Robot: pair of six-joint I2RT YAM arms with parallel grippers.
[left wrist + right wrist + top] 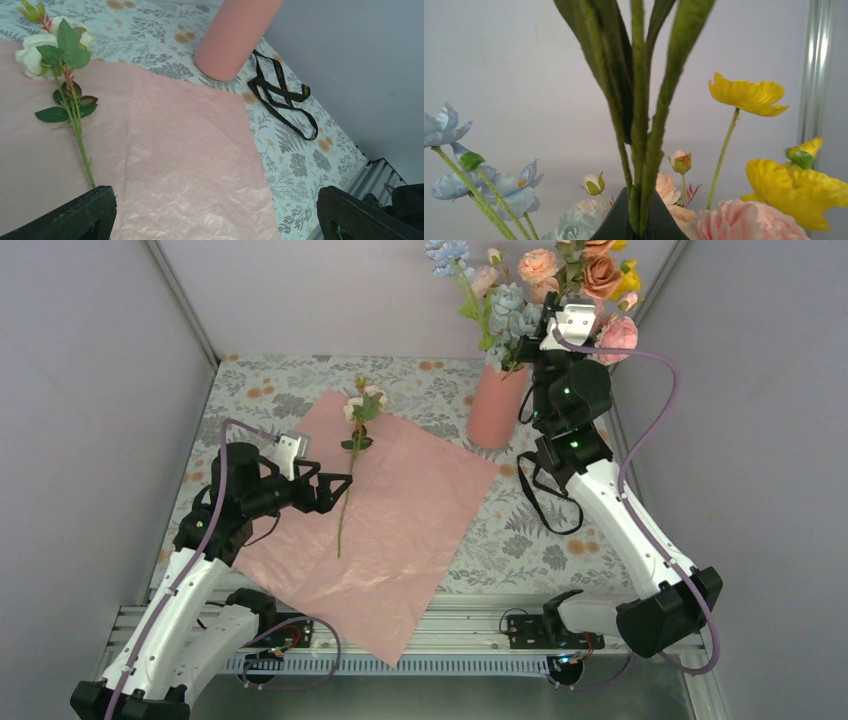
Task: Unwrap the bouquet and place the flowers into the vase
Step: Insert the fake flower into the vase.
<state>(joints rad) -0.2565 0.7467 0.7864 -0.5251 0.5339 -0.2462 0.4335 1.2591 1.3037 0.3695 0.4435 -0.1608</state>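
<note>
The lilac-pink wrapping sheet (pixel 400 510) of the bouquet lies flat and open on the table. On it lies one white flower (pixel 362 405) with a long green stem (pixel 80 145). My left gripper (pixel 338 490) hovers open over the sheet, and the stem's lower end runs under its left finger (pixel 75 215). The salmon-pink vase (pixel 495 405) stands upright at the back. Above it my right gripper (pixel 530 340) is shut on the green stems (pixel 640 150) of the bunched flowers (pixel 545 280). Their lower ends reach the vase's mouth.
A black ribbon (pixel 545 490) lies looped on the floral tablecloth (pixel 520 540) to the right of the vase, beside the right arm. The vase (pixel 235 35) stands just past the sheet's right corner. Grey walls close in the table on three sides.
</note>
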